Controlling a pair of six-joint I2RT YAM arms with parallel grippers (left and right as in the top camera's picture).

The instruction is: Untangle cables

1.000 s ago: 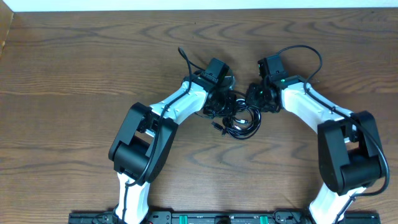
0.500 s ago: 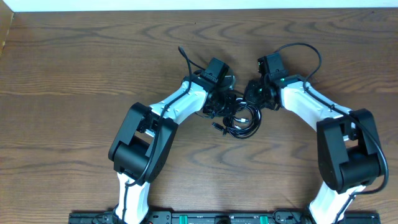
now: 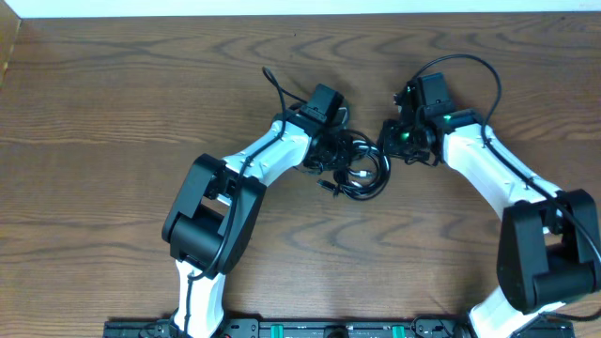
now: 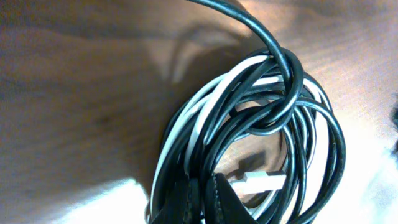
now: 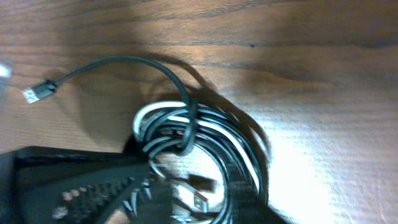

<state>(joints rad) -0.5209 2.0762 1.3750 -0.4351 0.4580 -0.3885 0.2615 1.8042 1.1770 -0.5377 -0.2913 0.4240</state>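
The cables (image 3: 364, 174) lie as one tangled coil of black and white cords on the wooden table (image 3: 113, 113), between my two arms. My left gripper (image 3: 332, 155) is at the coil's left side. In the left wrist view it (image 4: 200, 190) is shut on black strands of the cables (image 4: 249, 118), with a white plug (image 4: 261, 182) just to its right. My right gripper (image 3: 394, 143) hovers at the coil's upper right with its jaws apart. One toothed finger (image 5: 93, 186) reaches toward the cables (image 5: 205, 143), and nothing shows as held. A loose black end (image 5: 37, 93) trails off left.
Thicker black wires (image 3: 460, 70) loop off the right arm's wrist, and another one (image 3: 274, 86) off the left arm. The table's back edge (image 3: 300, 13) runs along the top. Both arm bases (image 3: 202, 221) stand near the front edge.
My right gripper has risen a little and turned slightly, staying over the same spot. The coil has shifted a little toward the back. The left gripper keeps its hold in place.
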